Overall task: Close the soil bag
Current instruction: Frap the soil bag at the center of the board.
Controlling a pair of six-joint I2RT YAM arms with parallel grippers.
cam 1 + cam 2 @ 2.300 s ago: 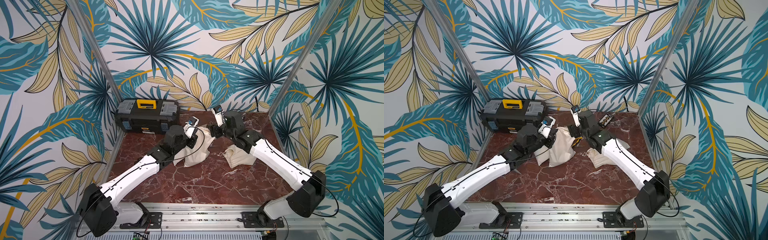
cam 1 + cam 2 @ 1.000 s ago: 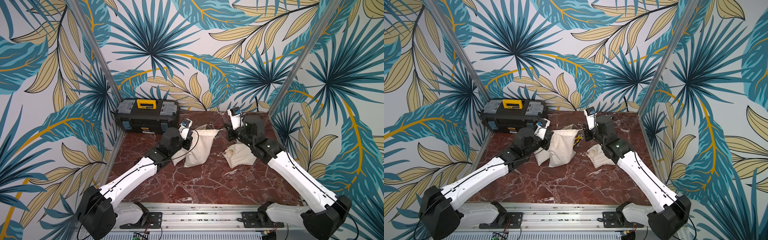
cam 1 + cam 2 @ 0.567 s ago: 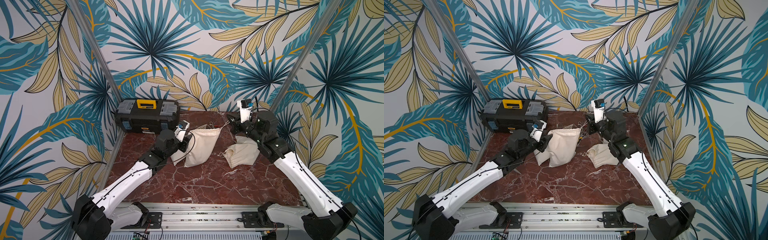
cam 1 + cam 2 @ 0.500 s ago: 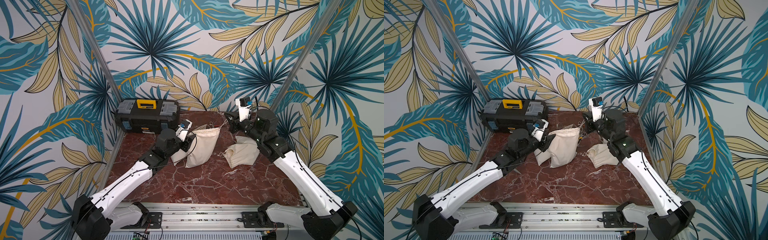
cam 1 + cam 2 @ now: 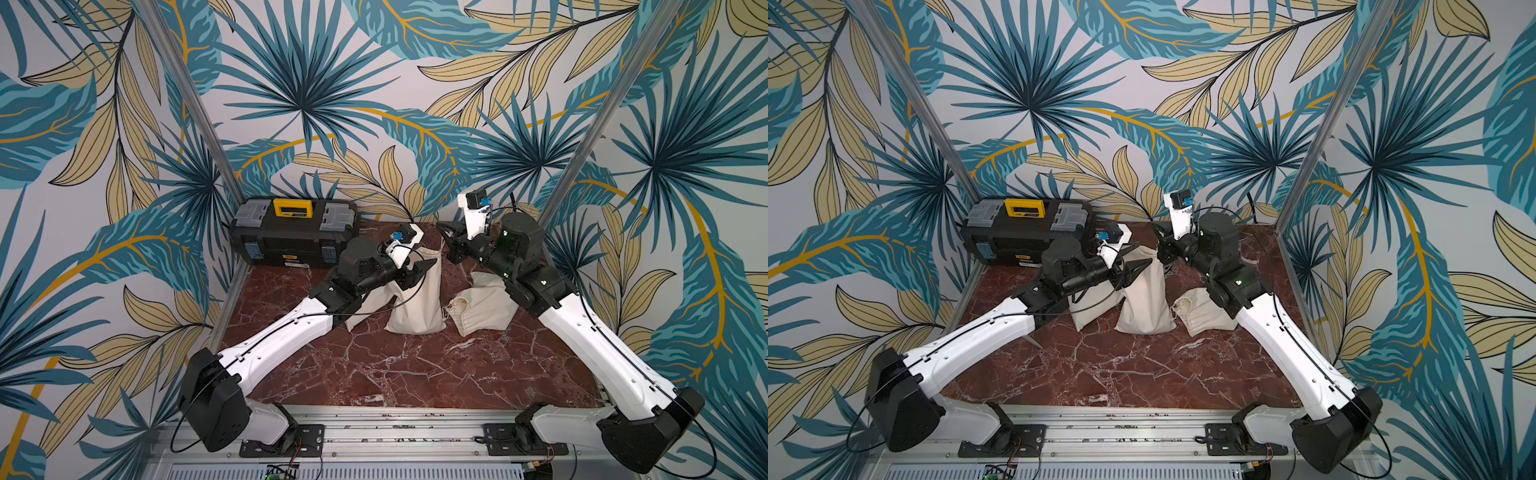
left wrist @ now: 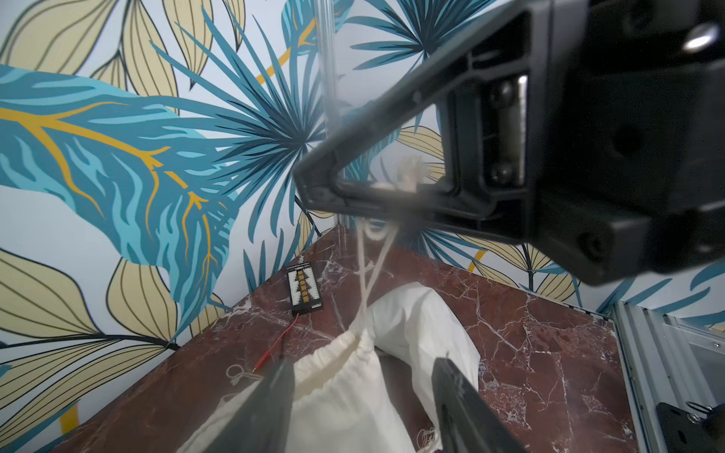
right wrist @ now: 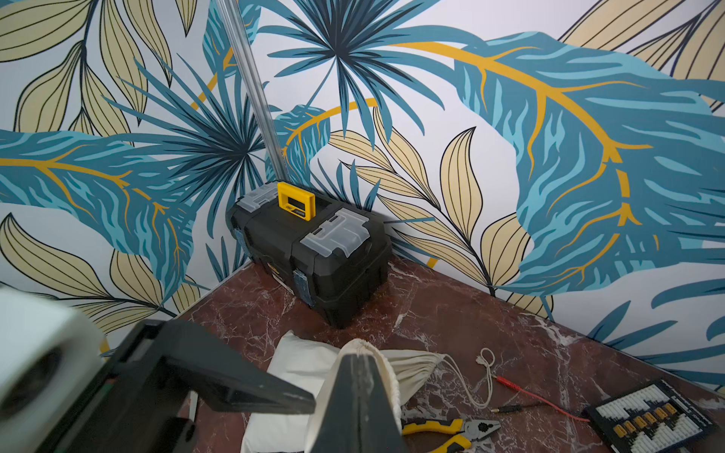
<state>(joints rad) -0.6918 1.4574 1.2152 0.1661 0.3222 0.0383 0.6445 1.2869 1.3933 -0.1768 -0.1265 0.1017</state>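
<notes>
Since a second ago the left tool [image 6: 365, 364] has released, jaws spread astride the bag [image 6: 345, 404]. The right tool [image 5: 444, 230] clenches its cord [image 6: 367, 274] taut, just right of it.

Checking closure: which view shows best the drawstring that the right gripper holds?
Left wrist view: the drawstring runs from the soil bag to the right gripper. Top views: too small. Right wrist view: hidden behind the gripper.
</notes>
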